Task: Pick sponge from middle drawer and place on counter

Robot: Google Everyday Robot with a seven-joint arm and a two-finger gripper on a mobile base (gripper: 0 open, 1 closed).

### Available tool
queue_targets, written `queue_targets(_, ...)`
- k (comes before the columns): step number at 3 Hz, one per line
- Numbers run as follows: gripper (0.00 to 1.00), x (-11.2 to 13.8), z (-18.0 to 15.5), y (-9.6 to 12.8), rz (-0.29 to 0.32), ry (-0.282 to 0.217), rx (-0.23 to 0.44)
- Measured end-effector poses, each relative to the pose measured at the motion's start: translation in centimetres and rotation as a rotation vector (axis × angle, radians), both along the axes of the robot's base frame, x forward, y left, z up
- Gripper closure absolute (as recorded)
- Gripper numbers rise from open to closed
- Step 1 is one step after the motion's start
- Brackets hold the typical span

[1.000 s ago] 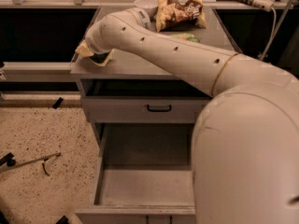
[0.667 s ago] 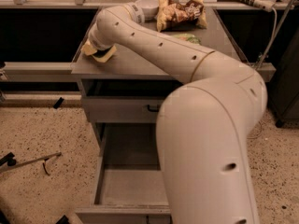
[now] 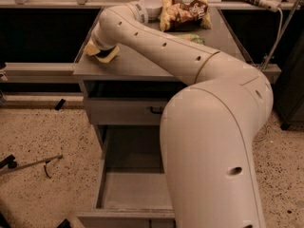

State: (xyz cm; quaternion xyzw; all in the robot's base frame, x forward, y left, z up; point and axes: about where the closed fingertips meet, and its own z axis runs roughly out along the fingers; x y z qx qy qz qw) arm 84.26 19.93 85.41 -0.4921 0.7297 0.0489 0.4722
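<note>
On counter (image 3: 142,65), left front corner | tool (image 3: 101,49) against sponge (image 3: 110,57) | grip: cannot tell

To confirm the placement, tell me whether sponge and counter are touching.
Cannot tell. Camera view: sponge shows under the gripper at the counter edge, underside hidden.

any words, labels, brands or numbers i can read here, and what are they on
None can be read.
Brown snack bag on the counter: print too blurred to read.
No marking shows on the end effector, at the counter's left front by the sponge.
</note>
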Motion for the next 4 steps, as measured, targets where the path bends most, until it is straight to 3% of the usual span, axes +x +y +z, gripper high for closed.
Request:
queue_targets(3, 0.11, 0.00, -0.01, 0.01, 0.000, 0.000, 0.000)
queue_targets(4, 0.00, 0.00, -0.02, 0.01, 0.000, 0.000, 0.000)
